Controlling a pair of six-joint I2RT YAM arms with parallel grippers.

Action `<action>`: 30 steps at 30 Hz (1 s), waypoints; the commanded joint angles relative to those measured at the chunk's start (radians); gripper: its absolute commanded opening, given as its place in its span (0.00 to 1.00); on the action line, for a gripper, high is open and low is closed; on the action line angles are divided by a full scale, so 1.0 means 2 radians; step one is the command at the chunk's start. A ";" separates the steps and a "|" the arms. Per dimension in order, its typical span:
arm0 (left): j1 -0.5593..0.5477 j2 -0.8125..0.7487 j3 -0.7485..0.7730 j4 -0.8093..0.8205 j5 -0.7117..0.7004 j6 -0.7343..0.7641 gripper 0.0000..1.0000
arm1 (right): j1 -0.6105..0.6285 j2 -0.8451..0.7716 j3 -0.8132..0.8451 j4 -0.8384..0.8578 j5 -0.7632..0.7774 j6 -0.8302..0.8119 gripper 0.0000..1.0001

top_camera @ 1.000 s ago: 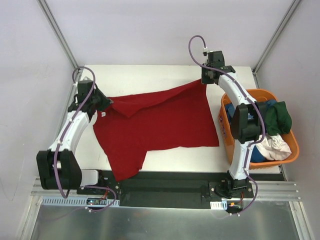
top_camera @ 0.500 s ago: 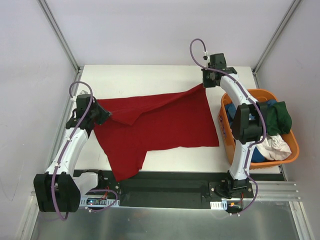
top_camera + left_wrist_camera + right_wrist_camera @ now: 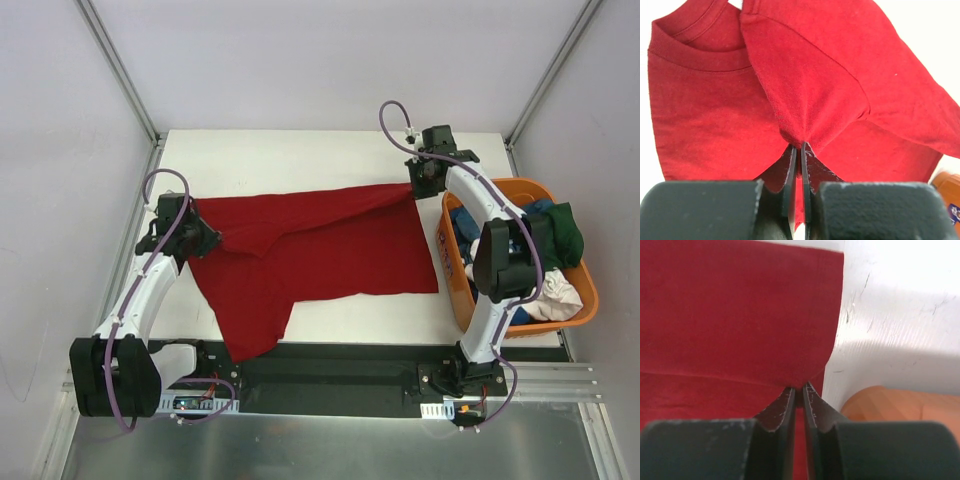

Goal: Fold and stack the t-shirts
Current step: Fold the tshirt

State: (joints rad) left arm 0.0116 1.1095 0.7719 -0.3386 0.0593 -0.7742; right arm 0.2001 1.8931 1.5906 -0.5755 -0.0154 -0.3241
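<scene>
1. Red cloth is pinched at the left side of the table (image 3: 290,158): the left gripper (image 3: 799,146) is clamped on a fold of the dark red t-shirt (image 3: 330,250), near its collar.
2. The shirt lies spread over the middle of the table, with one part reaching the near edge.
3. The right gripper (image 3: 799,388) is closed on the shirt's far right corner, just beside the orange basket (image 3: 453,282).
4. A blue shirt (image 3: 464,222), a green shirt (image 3: 558,235) and a white shirt (image 3: 550,296) lie heaped in the basket.

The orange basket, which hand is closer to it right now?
Right. The right hand pinches the red t-shirt just beside the orange basket; the left hand grips that shirt's opposite end, across the table.
</scene>
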 commanded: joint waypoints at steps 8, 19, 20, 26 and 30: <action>-0.004 0.011 0.021 -0.012 -0.003 0.001 0.00 | 0.011 -0.061 -0.026 -0.015 -0.029 -0.036 0.42; -0.004 0.069 0.060 -0.013 -0.004 0.010 0.00 | 0.058 -0.101 -0.027 0.000 -0.127 -0.014 0.66; -0.004 0.092 0.075 -0.013 -0.002 0.011 0.00 | 0.072 -0.109 -0.031 0.013 -0.139 0.005 0.67; -0.005 0.191 0.142 -0.013 -0.001 0.016 0.00 | 0.184 -0.098 -0.067 0.091 -0.166 0.048 0.67; 0.000 0.253 0.181 -0.013 0.015 0.032 0.00 | 0.254 -0.047 -0.049 0.140 -0.156 0.085 0.64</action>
State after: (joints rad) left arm 0.0116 1.5215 1.0531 -0.3573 0.0536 -0.7578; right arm 0.5968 1.7229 1.4662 -0.4358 -0.2928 -0.2451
